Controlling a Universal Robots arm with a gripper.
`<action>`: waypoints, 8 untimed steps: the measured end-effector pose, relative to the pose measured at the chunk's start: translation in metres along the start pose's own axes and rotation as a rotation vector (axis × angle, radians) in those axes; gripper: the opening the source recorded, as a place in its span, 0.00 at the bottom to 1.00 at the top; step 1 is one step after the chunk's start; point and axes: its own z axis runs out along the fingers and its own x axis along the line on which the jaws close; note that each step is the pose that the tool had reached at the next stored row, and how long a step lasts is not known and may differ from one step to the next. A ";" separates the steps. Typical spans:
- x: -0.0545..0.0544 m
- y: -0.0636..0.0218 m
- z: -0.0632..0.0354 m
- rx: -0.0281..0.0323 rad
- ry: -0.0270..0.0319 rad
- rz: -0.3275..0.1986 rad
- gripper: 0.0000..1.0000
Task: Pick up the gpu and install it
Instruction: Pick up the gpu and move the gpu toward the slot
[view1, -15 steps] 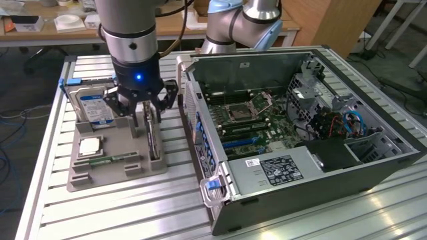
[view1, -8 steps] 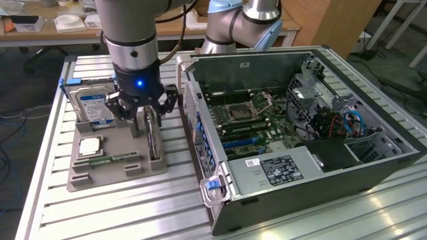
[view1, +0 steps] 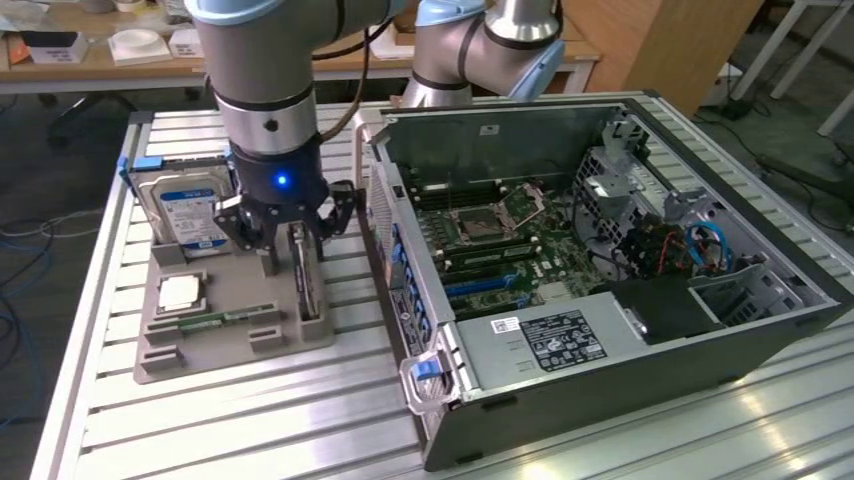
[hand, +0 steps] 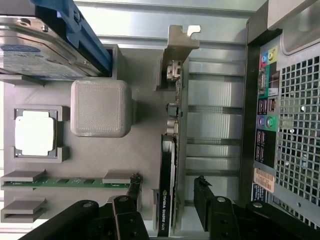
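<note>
We see the black jaws spread apart and lowered over a grey moulded holder tray (view1: 234, 355) (hand: 145, 150) that lies on the slatted aluminium surface (view1: 240, 430). The gpu (view1: 311, 290) (hand: 166, 165), a thin flat black card with a silvery metal bracket at one end, stands on its edge in a slot of that tray, directly between the jaws. In the wrist view a jaw stands on either side of the card with a gap showing on both sides, so we see nothing pinched.

To one side of the jaws, close by, stands the open black computer case (view1: 694, 350) (hand: 290, 150), its motherboard exposed and its rear ports facing the tray. To the other side of the jaws, nearest them, a narrow green memory stick (view1: 227, 322) (hand: 65, 183) lies in its cradle. Beyond it sits a square silver processor chip (view1: 180, 292) (hand: 34, 132), and farther still a silver hard drive with a blue-white label (view1: 187, 210) (hand: 35, 55) leans in a blue carrier.
</note>
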 end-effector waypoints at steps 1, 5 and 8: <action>0.000 -0.0001 0.0019 0.0000 0.0000 0.000 0.55; 0.000 -0.0003 0.0091 0.0000 0.0000 0.000 0.55; 0.000 -0.0005 0.0146 0.0000 -0.0001 0.000 0.55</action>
